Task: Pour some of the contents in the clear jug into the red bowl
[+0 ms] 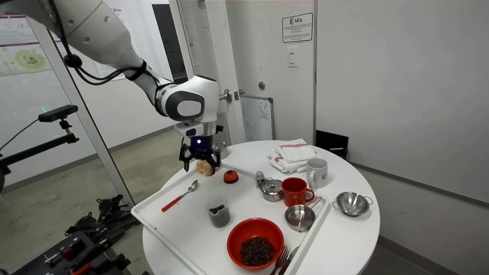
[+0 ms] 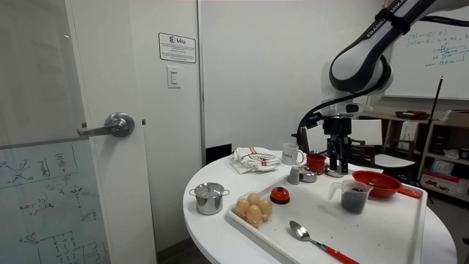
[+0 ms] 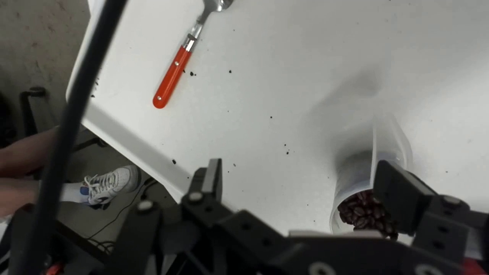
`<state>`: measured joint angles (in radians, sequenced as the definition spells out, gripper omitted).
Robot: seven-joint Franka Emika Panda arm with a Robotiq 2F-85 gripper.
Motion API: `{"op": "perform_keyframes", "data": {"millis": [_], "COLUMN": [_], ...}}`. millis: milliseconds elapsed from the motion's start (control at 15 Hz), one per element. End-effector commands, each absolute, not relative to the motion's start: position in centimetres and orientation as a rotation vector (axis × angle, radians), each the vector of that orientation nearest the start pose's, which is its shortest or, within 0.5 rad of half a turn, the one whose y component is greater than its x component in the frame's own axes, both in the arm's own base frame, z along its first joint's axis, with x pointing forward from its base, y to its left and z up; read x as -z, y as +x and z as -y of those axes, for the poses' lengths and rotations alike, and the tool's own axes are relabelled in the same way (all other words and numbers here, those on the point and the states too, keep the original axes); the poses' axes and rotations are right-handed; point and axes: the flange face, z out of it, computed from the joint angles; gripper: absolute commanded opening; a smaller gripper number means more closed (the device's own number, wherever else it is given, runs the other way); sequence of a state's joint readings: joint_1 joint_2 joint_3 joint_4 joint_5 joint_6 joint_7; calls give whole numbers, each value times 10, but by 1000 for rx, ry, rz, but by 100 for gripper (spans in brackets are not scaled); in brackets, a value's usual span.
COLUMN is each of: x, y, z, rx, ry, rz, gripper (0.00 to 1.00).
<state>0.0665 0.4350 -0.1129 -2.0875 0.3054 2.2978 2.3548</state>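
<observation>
The clear jug (image 1: 219,217) stands upright on the white tray with dark beans inside. It also shows in an exterior view (image 2: 354,200), its handle pointing away from the red bowl, and in the wrist view (image 3: 349,185). The wide red bowl (image 1: 236,238) sits beside it with dark reddish-brown beans in it. It also shows in an exterior view (image 2: 383,187). My gripper (image 1: 200,170) is open and empty, pointing down above the tray. In the wrist view my gripper (image 3: 298,175) has its right finger in front of part of the jug; they look apart.
The white tray (image 2: 311,220) holds a red-handled spoon (image 2: 322,247), eggs (image 2: 254,209), a red-and-black knob-like item (image 2: 280,195), a red mug (image 1: 295,191) and a small steel pan (image 1: 300,217). A steel pot (image 2: 209,198), folded towels (image 1: 294,154) and a colander (image 1: 352,204) stand on the table.
</observation>
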Motion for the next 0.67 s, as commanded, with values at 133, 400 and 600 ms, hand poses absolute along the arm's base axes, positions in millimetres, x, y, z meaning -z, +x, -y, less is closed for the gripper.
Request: {"op": "perform_keyframes", "data": {"millis": [133,400,600], "x": [-179,-168,-172], "y": [553,545,546], "z": [30,59,59], "rx": [-218,-142,-85], "ry": [-396,-468,-619], "rz": [-3313,-3405,-3448], "gripper": [100,100,100]}}
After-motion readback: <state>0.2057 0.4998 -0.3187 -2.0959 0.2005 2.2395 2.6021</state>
